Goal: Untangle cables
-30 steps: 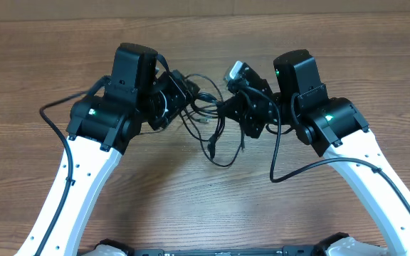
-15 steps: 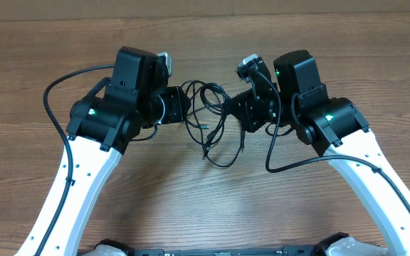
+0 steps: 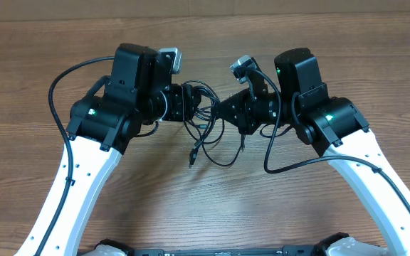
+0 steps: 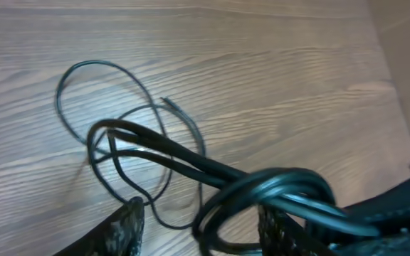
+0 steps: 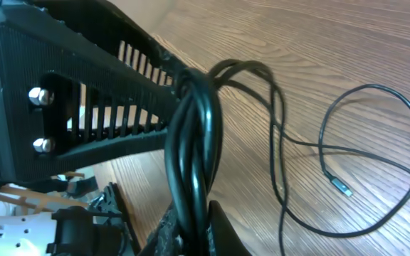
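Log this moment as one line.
right gripper: shut on cables | left gripper: open, cables between fingers | loose loops on table | status: not untangled

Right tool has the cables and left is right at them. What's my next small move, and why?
Probably close the left tool on the cables. Its fingers stand apart with a loop of the bundle between them, while the right tool is clamped on the same bundle. A second grip would let you draw the strands apart.
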Controlling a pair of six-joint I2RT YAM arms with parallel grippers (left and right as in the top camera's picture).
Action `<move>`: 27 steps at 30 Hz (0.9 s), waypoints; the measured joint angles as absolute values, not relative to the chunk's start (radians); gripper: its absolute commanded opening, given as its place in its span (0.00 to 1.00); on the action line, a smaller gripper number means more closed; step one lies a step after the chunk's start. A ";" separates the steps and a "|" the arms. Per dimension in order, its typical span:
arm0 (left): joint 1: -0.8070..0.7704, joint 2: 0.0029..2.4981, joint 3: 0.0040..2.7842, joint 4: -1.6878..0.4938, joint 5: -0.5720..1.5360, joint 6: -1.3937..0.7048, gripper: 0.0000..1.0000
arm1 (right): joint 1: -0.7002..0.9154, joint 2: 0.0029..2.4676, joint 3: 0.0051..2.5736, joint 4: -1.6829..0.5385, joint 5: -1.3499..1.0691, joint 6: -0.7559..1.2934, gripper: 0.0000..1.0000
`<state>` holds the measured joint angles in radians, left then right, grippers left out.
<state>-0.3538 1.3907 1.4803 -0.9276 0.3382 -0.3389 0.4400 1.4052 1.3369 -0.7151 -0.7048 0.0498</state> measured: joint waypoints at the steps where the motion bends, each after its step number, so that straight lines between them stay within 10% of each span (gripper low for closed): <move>1: -0.354 1.391 1.480 -0.921 0.349 -0.339 0.42 | 0.439 1.405 1.337 -0.710 -0.714 0.051 0.04; 8: -0.354 1.391 1.480 -0.924 0.385 -0.328 0.04 | 0.439 1.405 1.337 -0.651 -0.823 0.053 0.04; 14: -0.354 1.390 1.482 -0.932 0.392 -0.329 0.04 | 0.439 1.405 1.336 -0.648 -0.848 0.052 0.04; 20: -0.354 1.391 1.482 -0.950 0.361 -0.329 0.04 | 0.439 1.405 1.336 -0.687 -0.804 0.054 0.64; 27: -0.354 1.391 1.482 -0.989 0.252 -0.316 0.04 | 0.439 1.405 1.336 -0.734 -0.669 -0.011 0.83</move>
<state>-0.3538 1.3907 1.4822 -0.9894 0.2523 -0.3164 0.4393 1.4052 1.3365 -0.7338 -0.6685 -0.0109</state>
